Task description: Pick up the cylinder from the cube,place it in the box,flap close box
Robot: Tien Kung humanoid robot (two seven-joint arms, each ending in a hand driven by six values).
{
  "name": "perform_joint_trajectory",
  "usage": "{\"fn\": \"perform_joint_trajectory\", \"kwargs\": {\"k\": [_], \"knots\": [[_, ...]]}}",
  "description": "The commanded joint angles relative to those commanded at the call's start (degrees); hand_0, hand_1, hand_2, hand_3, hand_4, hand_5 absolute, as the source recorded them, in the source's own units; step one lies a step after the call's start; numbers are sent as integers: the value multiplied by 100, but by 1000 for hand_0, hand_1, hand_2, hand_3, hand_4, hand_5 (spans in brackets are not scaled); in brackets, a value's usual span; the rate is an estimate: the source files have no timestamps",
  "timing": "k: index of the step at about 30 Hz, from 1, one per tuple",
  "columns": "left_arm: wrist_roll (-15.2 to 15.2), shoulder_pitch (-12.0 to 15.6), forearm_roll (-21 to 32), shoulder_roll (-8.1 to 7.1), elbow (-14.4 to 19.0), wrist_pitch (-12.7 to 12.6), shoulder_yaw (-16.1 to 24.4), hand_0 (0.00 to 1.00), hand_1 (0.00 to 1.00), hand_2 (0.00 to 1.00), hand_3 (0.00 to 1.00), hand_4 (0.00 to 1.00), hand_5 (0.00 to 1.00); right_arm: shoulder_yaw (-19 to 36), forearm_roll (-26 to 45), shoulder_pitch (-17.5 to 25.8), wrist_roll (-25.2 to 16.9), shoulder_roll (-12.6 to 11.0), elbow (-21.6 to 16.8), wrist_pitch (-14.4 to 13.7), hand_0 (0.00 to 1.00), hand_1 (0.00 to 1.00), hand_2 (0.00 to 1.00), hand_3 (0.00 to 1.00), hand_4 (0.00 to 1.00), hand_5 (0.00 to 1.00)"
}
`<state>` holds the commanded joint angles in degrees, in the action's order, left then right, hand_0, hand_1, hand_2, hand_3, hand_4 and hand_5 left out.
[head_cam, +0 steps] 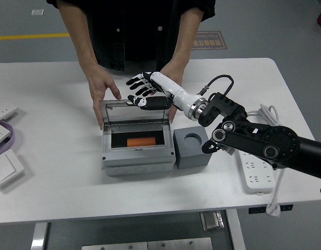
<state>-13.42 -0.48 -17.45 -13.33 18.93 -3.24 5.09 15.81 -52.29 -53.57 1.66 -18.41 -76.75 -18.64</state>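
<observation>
On your white table, a white power strip lies at the right with its coiled cable bunched beyond it. White switch panels sit at the left edge beside a purple band. Across from you stands a person in a dark shirt; behind, a yellow floor line.

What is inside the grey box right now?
An orange cylinder lies on the dark floor of the open grey metal box. The box's front wall hides the nearest strip of its floor.
</observation>
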Motion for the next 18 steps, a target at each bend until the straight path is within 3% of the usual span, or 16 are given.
{"fn": "perform_joint_trajectory", "kwargs": {"k": [11,18], "knots": [[-6,-6,-72,14,3,2,106,623,594,606,654,744,296,-27,-772,246,345,-432,-984,-61,674,648,695,699,629,272],[4,8,-102,5,1,-10,142,623,594,607,654,745,296,-9,-687,456,631,-573,-1364,91,609,635,694,700,626,278]]}}
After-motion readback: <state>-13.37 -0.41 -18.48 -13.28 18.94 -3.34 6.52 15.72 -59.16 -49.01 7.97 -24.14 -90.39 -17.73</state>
